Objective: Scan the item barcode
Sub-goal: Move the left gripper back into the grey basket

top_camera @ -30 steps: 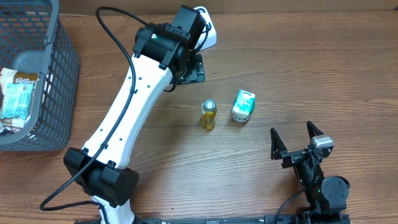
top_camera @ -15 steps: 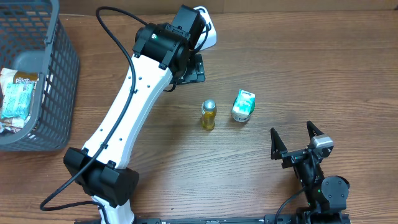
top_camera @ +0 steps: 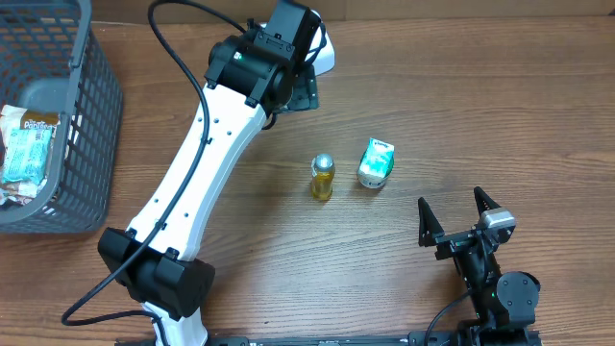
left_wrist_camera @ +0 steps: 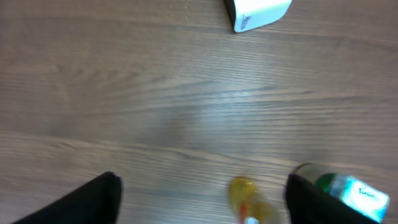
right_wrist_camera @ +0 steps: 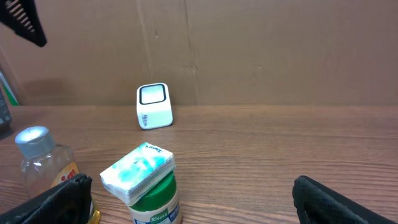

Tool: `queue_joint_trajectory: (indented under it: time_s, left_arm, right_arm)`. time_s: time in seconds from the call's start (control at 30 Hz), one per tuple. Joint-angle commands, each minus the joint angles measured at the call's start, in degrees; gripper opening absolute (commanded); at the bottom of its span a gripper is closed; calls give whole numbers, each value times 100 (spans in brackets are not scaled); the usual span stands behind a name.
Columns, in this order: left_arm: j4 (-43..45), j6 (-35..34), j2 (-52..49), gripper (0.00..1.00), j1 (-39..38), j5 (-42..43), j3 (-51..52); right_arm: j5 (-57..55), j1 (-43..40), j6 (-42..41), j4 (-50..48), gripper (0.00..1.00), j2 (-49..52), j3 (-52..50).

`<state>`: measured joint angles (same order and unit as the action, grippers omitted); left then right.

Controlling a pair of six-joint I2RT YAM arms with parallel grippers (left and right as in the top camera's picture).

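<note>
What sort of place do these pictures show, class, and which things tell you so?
Probably a mock shop checkout on a wooden table: a white barcode scanner, a wire basket holding packets, and a small bottle nearby.

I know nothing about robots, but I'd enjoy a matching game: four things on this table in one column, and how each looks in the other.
Things:
1. bottle
2. tub
3. scanner
4. basket

Looks:
A. grey mesh walls
B. silver cap, yellow contents
C. white box with a pale, dark-rimmed window
D. green band, white-and-teal top

Pairs: 1-B, 2-D, 3-C, 4-A
</note>
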<state>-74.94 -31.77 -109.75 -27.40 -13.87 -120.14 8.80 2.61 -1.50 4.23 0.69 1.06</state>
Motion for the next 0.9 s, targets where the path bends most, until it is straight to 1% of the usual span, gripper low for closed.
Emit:
queue_joint_trajectory:
  time_s: [0.0,0.03,0.07,0.1,0.13,0.17,0.2,0.23,0.3,0.33,0.4,0.47,0.53,0.6,0.67,0.73,0.77,0.8,0.83,0.87]
  left_arm:
    - [-81,962,83,69,155,-439,-343]
    - [-221,1023,92,51,184,-535,-505]
    - [-378,1095,94,39,216,-669,-702]
    - [-555,1150,105,19,260,-831,-949]
    - [-723,1270,107,15,317,-992,-1224]
    - [-837,1438,114,22,380,-1115,-1480]
    - [-957,1611,114,38,485,-1272,-1816]
    - [-1062,1690,114,50,595,-1408,-2118]
    - [-1228,1845,114,69,841,-1637,-2662]
    - [-1311,1849,127,76,1001,-1738,-2900]
    - [-1421,1853,140,86,1425,-1939,-3281]
    - [-1384,2046,144,88,1840,-2070,-3421]
    - [-1228,2527,144,85,2302,-2059,-3429]
    - [-1119,2555,140,88,2730,-1904,-3407]
    - [-1043,2557,138,86,3126,-1578,-3401]
    - [-1021,2564,131,85,3508,-1480,-3364]
    - [-1023,2562,131,82,3694,-1480,-3333]
    - [-1019,2557,131,85,3891,-1456,-3289]
    - [-1019,2546,131,100,4094,-1366,-3252]
    - [-1005,2549,131,100,4299,-1193,-3204]
  right_arm:
    - [31,0,7,-24,100,-52,-61]
    - [31,0,7,-24,100,-52,-61]
    - [31,0,7,-24,100,-52,-61]
    - [31,0,7,-24,100,-52,-61]
    - [31,0,7,-24,100,-52,-61]
    - [31,0,7,-24,100,-52,-61]
    - [31,0,7,-24,100,-52,-61]
    - [31,0,7,-24,100,-52,-61]
    - [31,0,7,-24,100,-52,-61]
    - [31,0,7,-24,100,-52,-61]
    - [31,0,7,-24,100,-52,-61]
    - [31,0,7,-24,100,-52,-61]
    - [31,0,7,-24,100,-52,-61]
    - [31,0,7,-24,100,-52,-61]
    - [31,0,7,-24,100,-52,-61]
    - [31,0,7,-24,100,-52,-61]
    - [31,0,7,-24,100,-52,-61]
    - [31,0,7,-24,100,-52,-61]
    - [31,0,7,-24,100,-52,-61]
    - [31,0,7,-24,100,-52,-61]
